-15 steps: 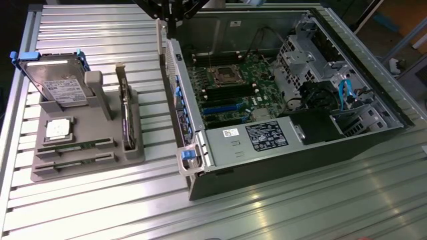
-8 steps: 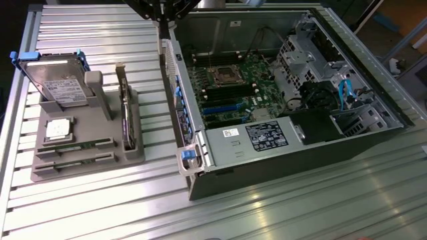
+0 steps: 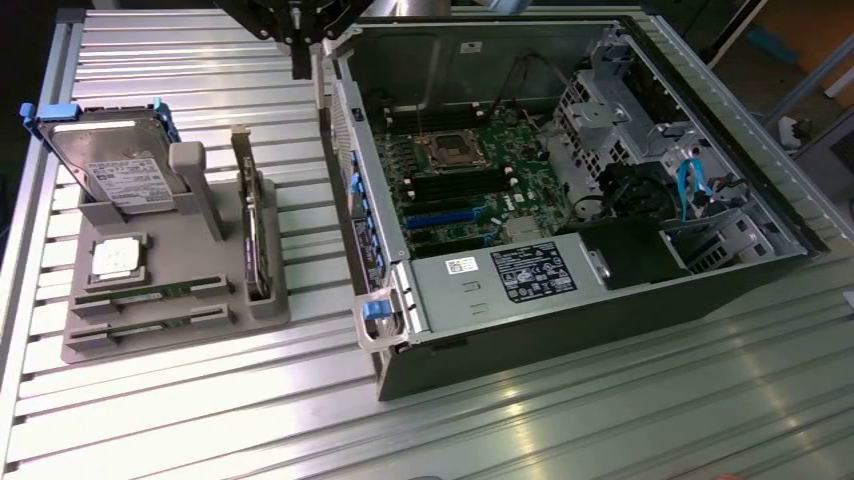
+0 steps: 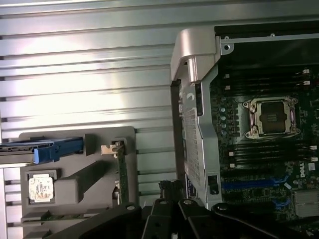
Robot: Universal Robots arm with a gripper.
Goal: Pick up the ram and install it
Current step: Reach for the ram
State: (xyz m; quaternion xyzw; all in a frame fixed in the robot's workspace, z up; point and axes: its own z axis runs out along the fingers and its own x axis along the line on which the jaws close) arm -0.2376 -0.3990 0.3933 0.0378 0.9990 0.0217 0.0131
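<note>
One gripper [image 3: 298, 62]: you've got it hanging over the ribbed table [image 3: 200, 420], just past the gray tray's [image 3: 80, 348] far corner on the exterior view's right, in the gap between tray and computer case [image 3: 534, 350]; fingers pressed together, nothing pinched between them
Ram [image 3: 144, 293]: your target sits on edge in a long slot across the tray's near end; green edge showing; untouched and well apart from the gripper
Second strip [image 3: 144, 320]: look one slot nearer on the tray, just beside the ram; whether it is another stick you cannot tell
Hard drive [image 3: 104, 165]: propped upright at the tray's far end; blue tabs on its frame
Processor chip [image 3: 118, 258]: flat in a square pocket mid-tray, between hard drive and ram
Expansion card [image 3: 250, 235]: standing on edge along the tray's side that faces the case
Case: lying open beside the tray on the exterior view's right, apart from it; you can see straight down onto the motherboard [image 3: 461, 180]
Socket [image 4: 271, 117]: square, metal-framed, on the motherboard; long dark memory slots [image 3: 454, 187] run just beside it, on the far side of the case wall from the tray
</note>
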